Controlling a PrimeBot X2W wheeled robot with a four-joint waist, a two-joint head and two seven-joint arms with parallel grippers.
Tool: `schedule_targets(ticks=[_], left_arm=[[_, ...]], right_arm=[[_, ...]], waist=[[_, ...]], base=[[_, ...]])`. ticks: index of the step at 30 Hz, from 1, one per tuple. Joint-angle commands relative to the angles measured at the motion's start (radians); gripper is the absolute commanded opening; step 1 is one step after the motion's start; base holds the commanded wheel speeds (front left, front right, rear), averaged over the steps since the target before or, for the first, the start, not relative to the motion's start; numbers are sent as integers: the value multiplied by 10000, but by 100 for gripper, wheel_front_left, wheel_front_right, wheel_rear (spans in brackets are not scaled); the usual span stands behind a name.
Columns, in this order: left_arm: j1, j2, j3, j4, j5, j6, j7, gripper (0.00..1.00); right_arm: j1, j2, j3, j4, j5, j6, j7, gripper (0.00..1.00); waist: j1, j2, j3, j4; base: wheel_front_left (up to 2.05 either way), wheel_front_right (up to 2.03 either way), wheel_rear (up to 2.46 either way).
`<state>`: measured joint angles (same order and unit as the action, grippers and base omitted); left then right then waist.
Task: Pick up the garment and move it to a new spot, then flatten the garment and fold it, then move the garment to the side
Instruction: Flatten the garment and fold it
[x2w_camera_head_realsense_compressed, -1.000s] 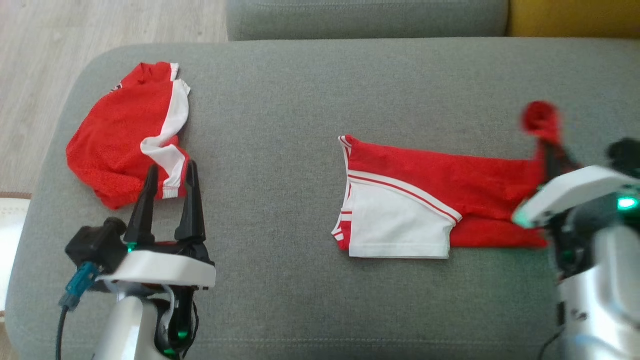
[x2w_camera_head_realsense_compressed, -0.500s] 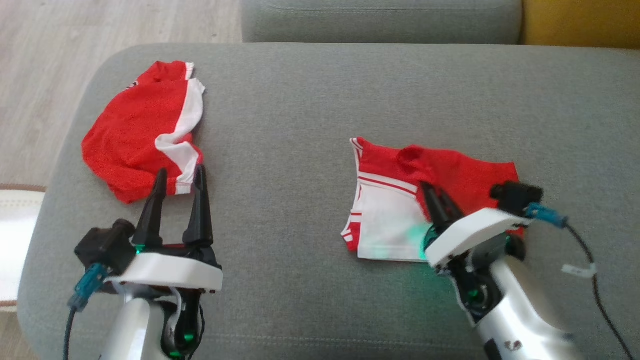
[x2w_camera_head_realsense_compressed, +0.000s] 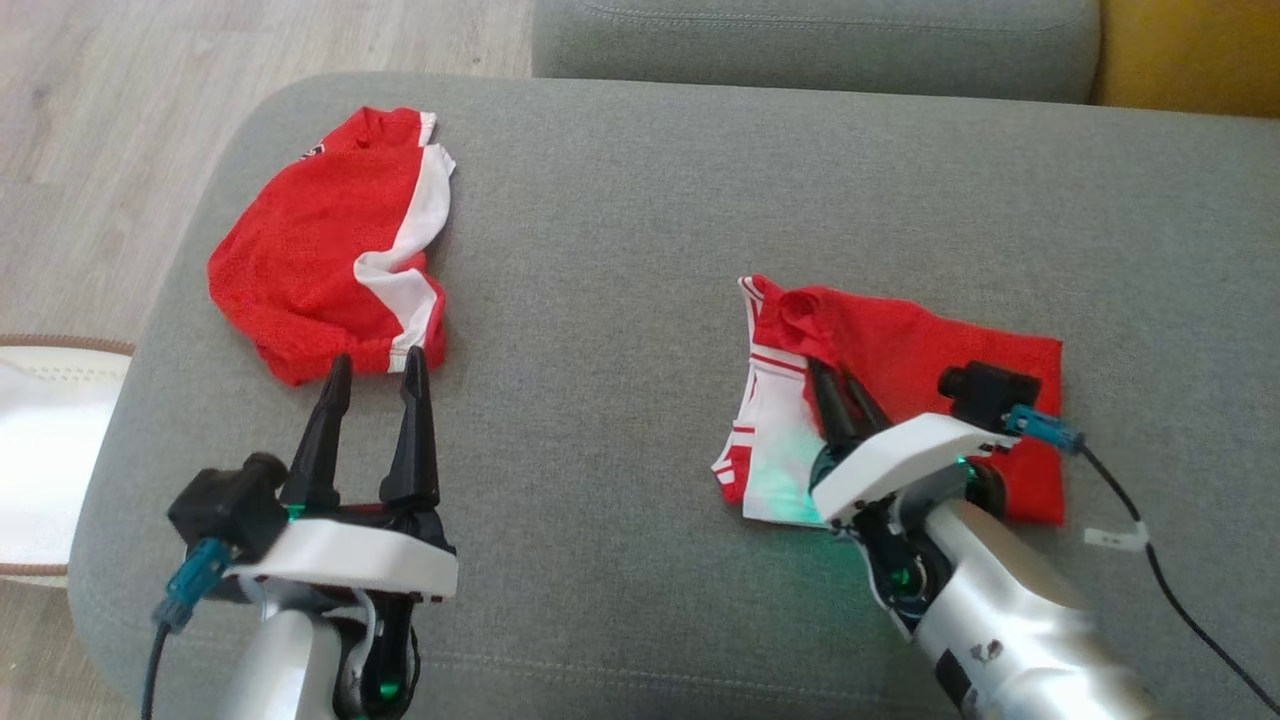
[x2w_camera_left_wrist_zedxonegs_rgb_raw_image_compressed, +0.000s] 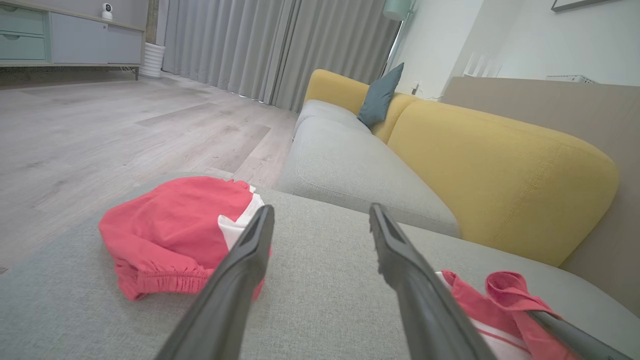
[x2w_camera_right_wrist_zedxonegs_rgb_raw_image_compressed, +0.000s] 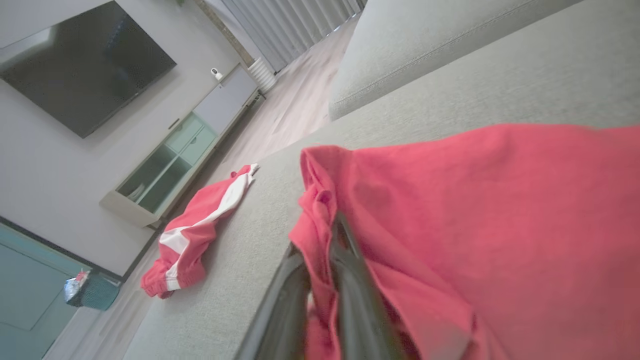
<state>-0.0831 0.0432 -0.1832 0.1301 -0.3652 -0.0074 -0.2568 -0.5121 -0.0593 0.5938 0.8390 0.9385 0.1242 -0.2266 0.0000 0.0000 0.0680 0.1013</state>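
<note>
The garment (x2w_camera_head_realsense_compressed: 930, 340) is red with white panels and lies on the right half of the grey cushion (x2w_camera_head_realsense_compressed: 620, 250). Its red end is doubled back toward the striped left edge. My right gripper (x2w_camera_head_realsense_compressed: 828, 370) is shut on that bunched red fold near the garment's upper left corner. In the right wrist view, red cloth (x2w_camera_right_wrist_zedxonegs_rgb_raw_image_compressed: 475, 200) sits pinched between the nearly closed fingers of the right gripper (x2w_camera_right_wrist_zedxonegs_rgb_raw_image_compressed: 322, 240). My left gripper (x2w_camera_head_realsense_compressed: 378, 358) stands open and empty at the lower left. The left wrist view shows the left gripper (x2w_camera_left_wrist_zedxonegs_rgb_raw_image_compressed: 321, 209) spread wide, with the garment (x2w_camera_left_wrist_zedxonegs_rgb_raw_image_compressed: 470, 305) at the lower right.
A second red and white garment (x2w_camera_head_realsense_compressed: 320, 240) lies crumpled at the cushion's far left, just beyond my left fingertips. Another grey cushion (x2w_camera_head_realsense_compressed: 810, 45) and a yellow backrest (x2w_camera_head_realsense_compressed: 1190, 55) lie beyond. Wood floor (x2w_camera_head_realsense_compressed: 90, 120) borders the left edge. A black cable (x2w_camera_head_realsense_compressed: 1170, 600) trails off my right wrist.
My right gripper has swung from the garment's right end, held high, leftward and down across it, carrying the red end over. The head camera has shifted. My left gripper stays open.
</note>
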Motion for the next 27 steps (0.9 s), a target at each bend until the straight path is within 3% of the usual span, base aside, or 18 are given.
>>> schedule_targets(ticks=[1,6,11,14,17,21,27], left_arm=[[-294,70,275,-299,-81,35,-49,100],[-307,70,318,-277,-98,60,-49,100],[-303,70,323,-330,-124,100,-49,100],[-295,70,351,-440,-159,141,-49,100],[-307,70,394,-634,-211,192,-49,100],[-314,70,477,-945,-254,270,-49,100],[-390,70,570,-1476,-205,351,-49,100]], right_arm=[[-399,91,655,-287,447,65,-173,100],[-677,91,1885,-449,1427,65,-270,100],[-1181,91,2040,-43,1618,65,-334,100],[-1652,91,1547,276,1066,65,-346,100],[-2001,91,567,639,-219,65,-348,100],[-1998,-38,-1317,560,-2848,65,-350,100],[-362,-377,-4061,-1777,-6366,65,-351,100]], waist=[[0,0,18,22],[0,0,5,-19],[0,0,-37,-128],[0,0,-70,-244],[0,0,-86,-411],[0,0,-94,-657],[0,0,-39,-925]], base=[[0,0,0],[0,0,0],[0,0,0],[0,0,0],[0,0,0],[0,0,0],[0,0,0]])
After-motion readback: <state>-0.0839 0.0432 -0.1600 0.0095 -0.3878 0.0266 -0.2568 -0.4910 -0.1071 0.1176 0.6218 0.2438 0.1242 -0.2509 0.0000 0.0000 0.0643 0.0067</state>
